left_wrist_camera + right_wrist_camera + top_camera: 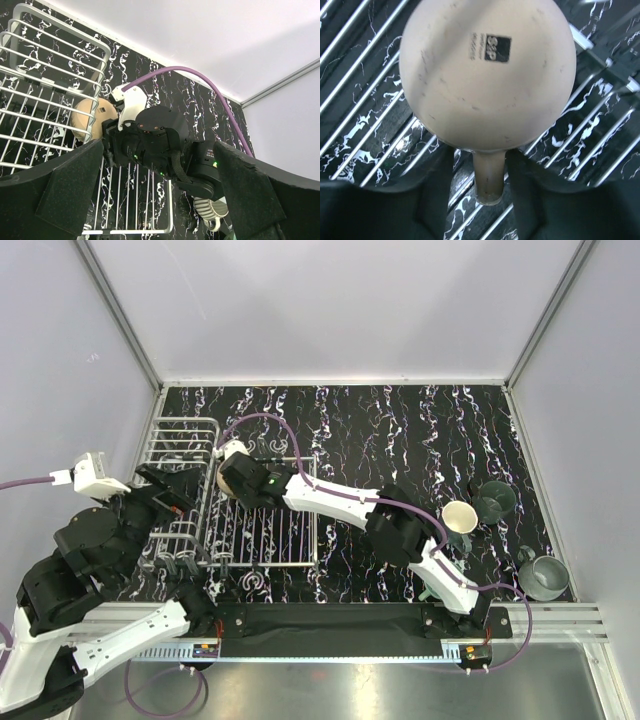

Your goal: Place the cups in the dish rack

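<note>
At 9 o'clock on the marbled table (400, 430), we see the left gripper (159, 147) spread wide, grasping nothing, beside the white dish rack (255, 540). Over the rack's wires, the right gripper (482, 172) opens around the handle of the peach-tan cup (487, 75). Between 3 and 4 o'clock stand a pale-insided cup (460, 517), a dark teal cup (494, 502) and a grey cup (545, 578).
</note>
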Robot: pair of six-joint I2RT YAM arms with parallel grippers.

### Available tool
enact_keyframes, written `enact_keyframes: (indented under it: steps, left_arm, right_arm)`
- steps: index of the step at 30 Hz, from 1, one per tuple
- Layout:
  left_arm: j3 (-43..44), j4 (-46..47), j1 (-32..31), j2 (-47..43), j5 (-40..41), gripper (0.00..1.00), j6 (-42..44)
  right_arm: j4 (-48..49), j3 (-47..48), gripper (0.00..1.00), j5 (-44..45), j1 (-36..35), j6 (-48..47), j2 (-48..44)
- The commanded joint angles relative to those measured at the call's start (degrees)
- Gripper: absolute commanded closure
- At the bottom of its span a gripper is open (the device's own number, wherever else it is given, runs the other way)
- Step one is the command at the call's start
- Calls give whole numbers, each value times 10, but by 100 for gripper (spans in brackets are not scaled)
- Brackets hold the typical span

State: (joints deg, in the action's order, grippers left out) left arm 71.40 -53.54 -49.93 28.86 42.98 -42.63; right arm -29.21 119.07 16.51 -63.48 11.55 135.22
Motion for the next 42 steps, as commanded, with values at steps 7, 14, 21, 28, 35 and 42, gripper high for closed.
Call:
enact_keyframes:
  steps: [7,14,21,28,35,42]
  left_arm:
    - [14,10,-2,9,3,1,-15]
    - [16,6,-2,24,-20,1,-17]
    - [21,-10,-2,53,-65,1,-9]
    - [1,-4,-2,95,-169,1,-21]
    - [-36,35,-2,138,-275,1,-37]
    - [-50,52,-2,166,-337,1,-29]
  right_arm:
    - [42,-9,37,25,-8,20,-61]
    - [18,-79,31,56,-8,60,-135]
    - [-8,-193,27,80,-8,115,-251]
    - [-169,-269,25,156,5,194,-370]
    - [-250,-403,26,150,122,269,-546]
    - [-312,-452,28,149,313,263,-719]
